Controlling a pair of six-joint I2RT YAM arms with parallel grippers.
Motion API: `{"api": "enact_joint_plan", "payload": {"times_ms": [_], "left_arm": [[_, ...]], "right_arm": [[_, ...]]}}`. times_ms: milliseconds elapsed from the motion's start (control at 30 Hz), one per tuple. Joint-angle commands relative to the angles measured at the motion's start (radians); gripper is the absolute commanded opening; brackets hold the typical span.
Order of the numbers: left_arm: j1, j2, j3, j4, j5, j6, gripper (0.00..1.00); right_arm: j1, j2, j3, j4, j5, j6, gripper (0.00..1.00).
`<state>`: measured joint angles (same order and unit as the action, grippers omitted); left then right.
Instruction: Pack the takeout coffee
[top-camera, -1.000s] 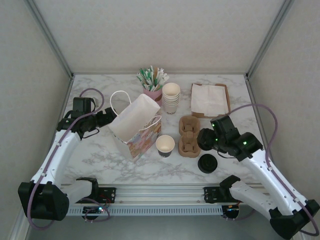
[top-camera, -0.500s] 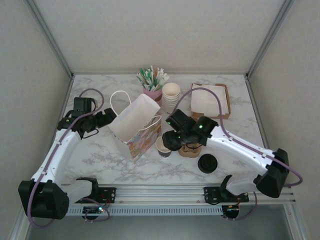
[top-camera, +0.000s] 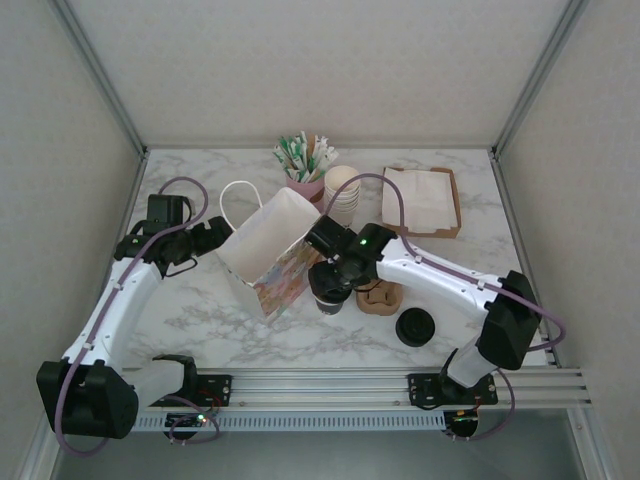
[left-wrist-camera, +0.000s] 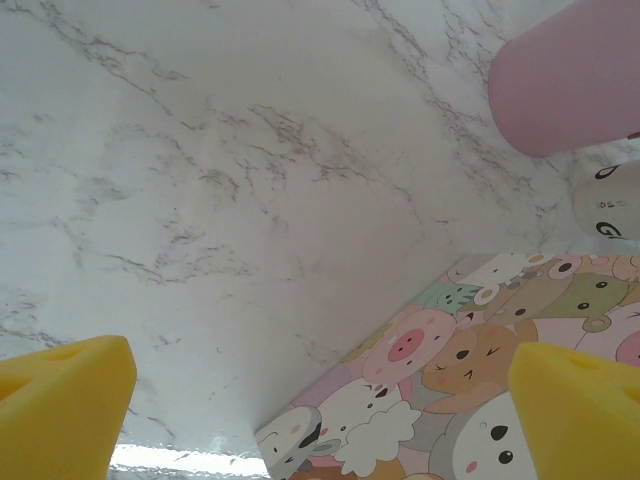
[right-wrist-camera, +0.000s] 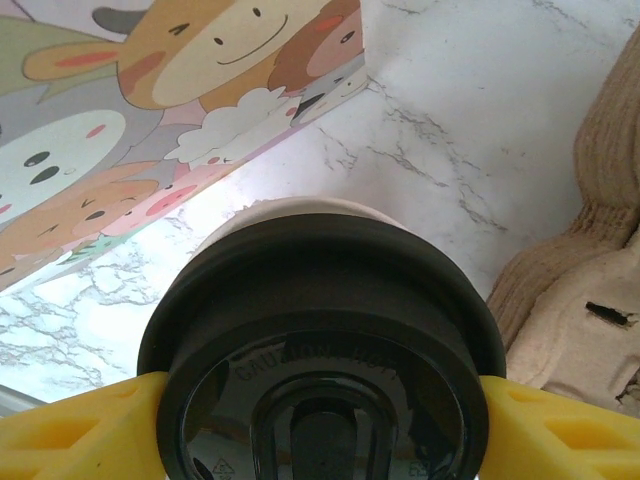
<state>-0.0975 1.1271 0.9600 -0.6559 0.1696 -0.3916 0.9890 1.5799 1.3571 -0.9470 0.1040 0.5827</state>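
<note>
Clamping the black lid (right-wrist-camera: 320, 300) atop the cup (right-wrist-camera: 300, 206) are the right fingers (right-wrist-camera: 80, 430); left fingers (left-wrist-camera: 60, 400) gape beside the bag (left-wrist-camera: 480, 370).

There is one cartoon-printed paper bag (top-camera: 268, 245), one stack of cream paper cups (top-camera: 340, 180), one pink straw holder (top-camera: 305, 188), one brown cardboard napkin tray (top-camera: 445, 232), one pulp cup carrier (top-camera: 382, 296), one black lid pile (top-camera: 414, 327), and one black-lidded small paper cup (right-wrist-camera: 320, 330).
</note>
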Motion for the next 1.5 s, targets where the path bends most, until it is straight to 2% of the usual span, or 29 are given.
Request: {"api": "enact_joint_plan", "payload": {"times_ms": [0, 633, 967, 1467], "left_arm": [[-0.008, 0.003, 0.025, -0.019, -0.007, 0.006, 0.96], [-0.008, 0.004, 0.025, -0.017, 0.000, 0.007, 0.96], [-0.008, 0.005, 0.023, -0.017, 0.001, 0.006, 0.96], [-0.009, 0.011, 0.024, -0.016, 0.002, 0.007, 0.96]], "right_arm": [[0.013, 0.019, 0.043, -0.036, 0.008, -0.026, 0.73], [0.045, 0.107, 0.077, -0.103, 0.088, -0.015, 0.75], [0.055, 0.088, 0.105, -0.123, 0.118, -0.020, 0.75], [0.055, 0.106, 0.047, -0.077, 0.091, 0.003, 0.76]]}}
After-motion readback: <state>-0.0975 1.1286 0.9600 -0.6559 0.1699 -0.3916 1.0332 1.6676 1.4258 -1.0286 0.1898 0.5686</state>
